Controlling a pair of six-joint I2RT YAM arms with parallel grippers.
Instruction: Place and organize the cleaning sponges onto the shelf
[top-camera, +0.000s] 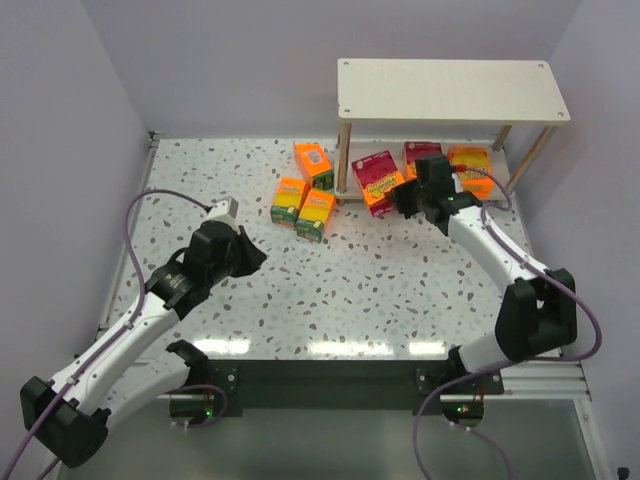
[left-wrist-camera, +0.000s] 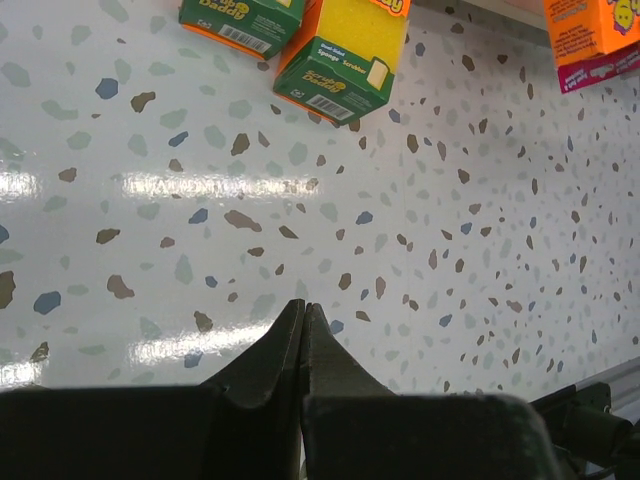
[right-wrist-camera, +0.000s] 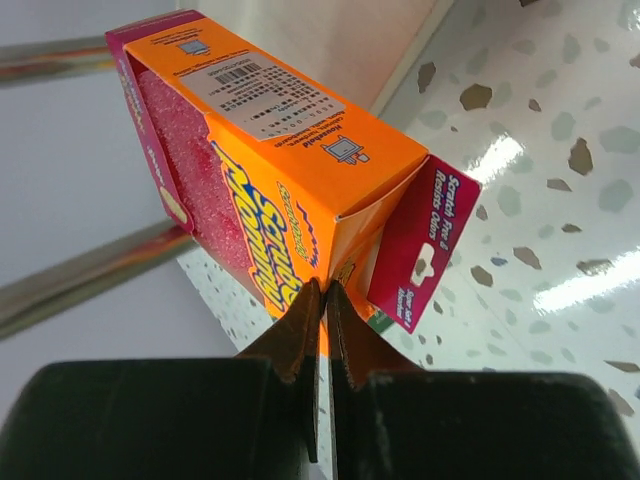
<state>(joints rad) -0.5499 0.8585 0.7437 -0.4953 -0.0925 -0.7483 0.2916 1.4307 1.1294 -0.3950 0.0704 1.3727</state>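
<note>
The shelf (top-camera: 450, 90) stands at the back right, its top board bare. Two sponge packs (top-camera: 421, 154) (top-camera: 471, 167) lie under it on the lower tier. My right gripper (top-camera: 408, 197) is shut on the thin edge of an orange and magenta pack (top-camera: 377, 182), which is tilted at the shelf's front left leg; in the right wrist view the gripper (right-wrist-camera: 325, 290) pinches the pack (right-wrist-camera: 270, 150) at its flap. Three yellow and green packs (top-camera: 313, 160) (top-camera: 289, 198) (top-camera: 316, 213) lie on the table left of the shelf. My left gripper (top-camera: 255, 258) (left-wrist-camera: 303, 305) is shut and empty, short of them.
The speckled table (top-camera: 350, 290) has grey walls at the left and back. A shelf leg (top-camera: 343, 160) stands between the loose packs and the held pack. In the left wrist view two green-edged packs (left-wrist-camera: 345, 60) (left-wrist-camera: 240, 20) lie ahead.
</note>
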